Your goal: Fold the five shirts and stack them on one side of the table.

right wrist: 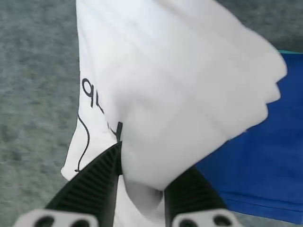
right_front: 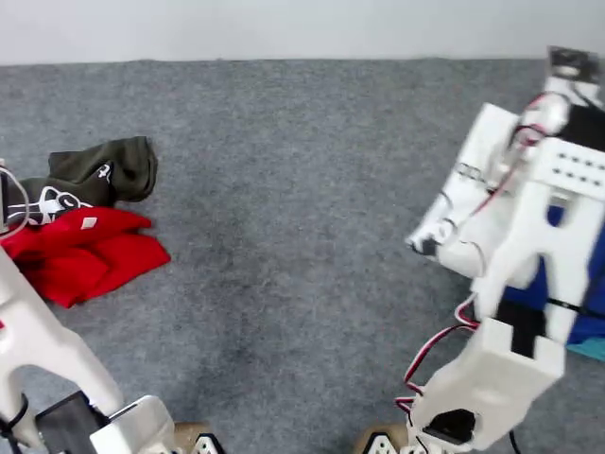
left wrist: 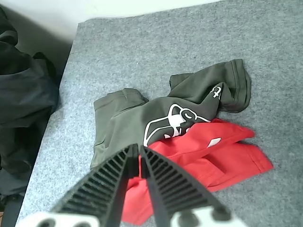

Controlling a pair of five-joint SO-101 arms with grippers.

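Right gripper (right wrist: 151, 163) is clamped on the white shirt (right wrist: 180, 85) at the table's right side, partly over the blue shirt (right wrist: 265, 165). Left gripper (left wrist: 138, 150), fingers together and empty, hangs above the red shirt (left wrist: 208, 156) on the left.

Left side of surface (right_front: 312, 208): two shirts heaped together; rear shirt (right_front: 104, 170) lies behind, front shirt (right_front: 90, 251) overlaps its near edge; left hand (left wrist: 138, 150) above the overlap. Right side: lifted shirt (right wrist: 180, 85) pinched in right hand (right wrist: 147, 165), hanging over bottom shirt (right wrist: 265, 175), which lies at the surface's right edge; the two groups well apart.
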